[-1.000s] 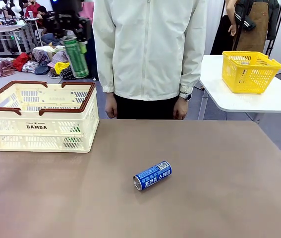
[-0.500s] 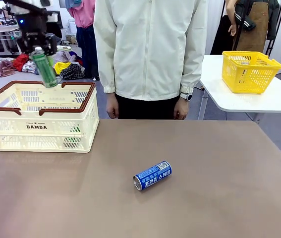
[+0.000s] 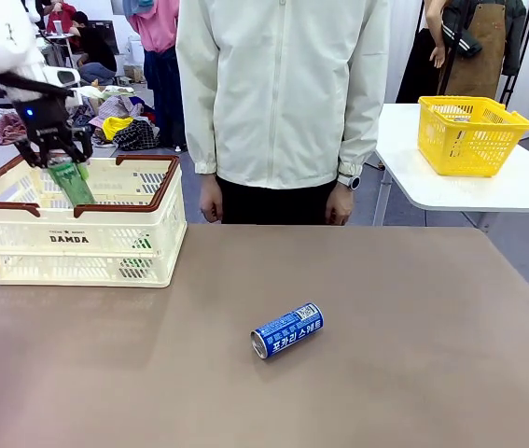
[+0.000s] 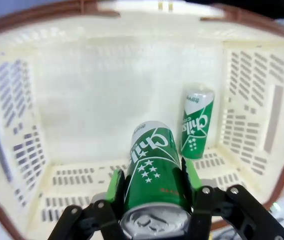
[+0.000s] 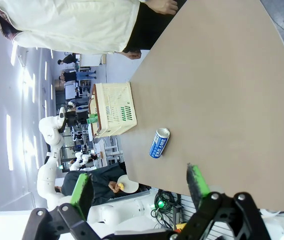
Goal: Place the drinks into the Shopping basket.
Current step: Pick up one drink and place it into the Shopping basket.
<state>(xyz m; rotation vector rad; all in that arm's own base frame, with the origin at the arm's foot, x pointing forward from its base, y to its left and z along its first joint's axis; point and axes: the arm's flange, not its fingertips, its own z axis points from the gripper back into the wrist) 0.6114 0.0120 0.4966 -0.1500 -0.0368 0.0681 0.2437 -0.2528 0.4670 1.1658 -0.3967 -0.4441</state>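
Note:
My left gripper [image 3: 60,164] is shut on a green can [image 3: 71,182], tilted and dipped past the rim of the cream Shopping basket [image 3: 105,245] at the table's left. In the left wrist view the held green can [image 4: 153,160] sits between the green pads [image 4: 114,181], above the basket floor [image 4: 81,177]. A second green can [image 4: 198,123] lies on its side inside by the wall. A blue can [image 3: 287,329] lies on its side mid-table. My right gripper [image 5: 139,190] hangs open and empty over the table, far from the blue can [image 5: 159,142].
A person in a cream jacket [image 3: 283,93] stands at the far edge, hands down. A yellow basket [image 3: 470,133] sits on a white side table [image 3: 516,191] at the back right. The brown tabletop [image 3: 385,308] lies bare around the blue can.
My left arm has carried the green can leftward and down, from high above the basket's rear right corner to inside its left half. The blue can and the person have not moved.

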